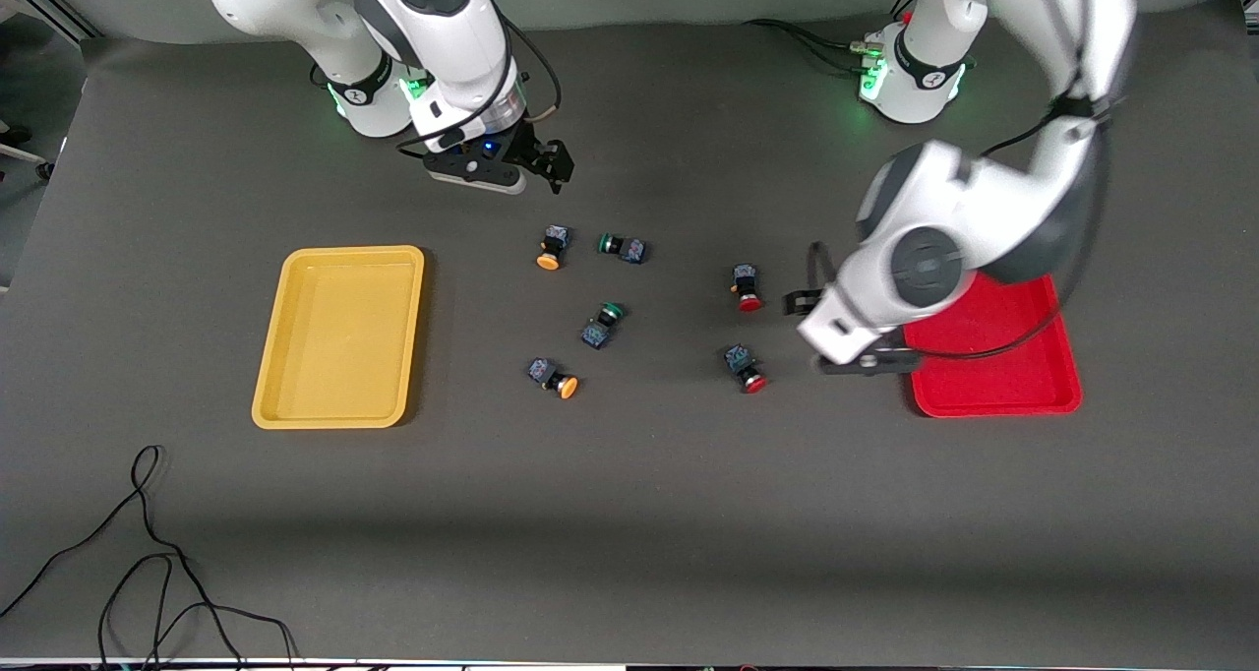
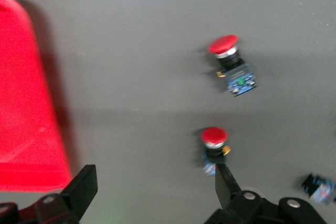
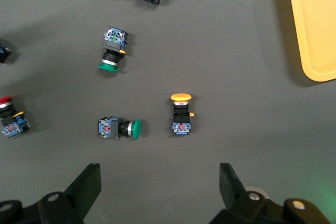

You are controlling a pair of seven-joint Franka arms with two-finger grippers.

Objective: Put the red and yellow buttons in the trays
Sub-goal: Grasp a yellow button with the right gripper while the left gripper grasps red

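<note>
Red buttons: two on the bare mat, caps facing the camera, one [image 1: 748, 288] farther from it, one [image 1: 746, 369] nearer, both just beside the red tray [image 1: 1023, 381] toward the middle of the table. Yellow buttons: one [image 1: 553, 248] close under the right arm, one [image 1: 553, 378] nearer the camera, both between the yellow tray [image 1: 339, 410] and the reds. Nothing in either tray yet.

Left gripper [image 1: 809, 282] hangs well above the table just beside the farther red button, jaws spread, nothing between them. One finger [image 2: 227, 183] lines up next to that button's body, so I'd read this as setting up a pick. Tray is right beside it, so the carry is short.

Right gripper [image 1: 539, 164] hovers over the mat near the farther yellow button [image 3: 181, 114], jaws spread and empty. Looks staged for that one.

Two green buttons [image 1: 622, 247] [image 1: 602, 324] sit between the yellows. Not task items, so leave them.

Layout suits one colour per arm.
</note>
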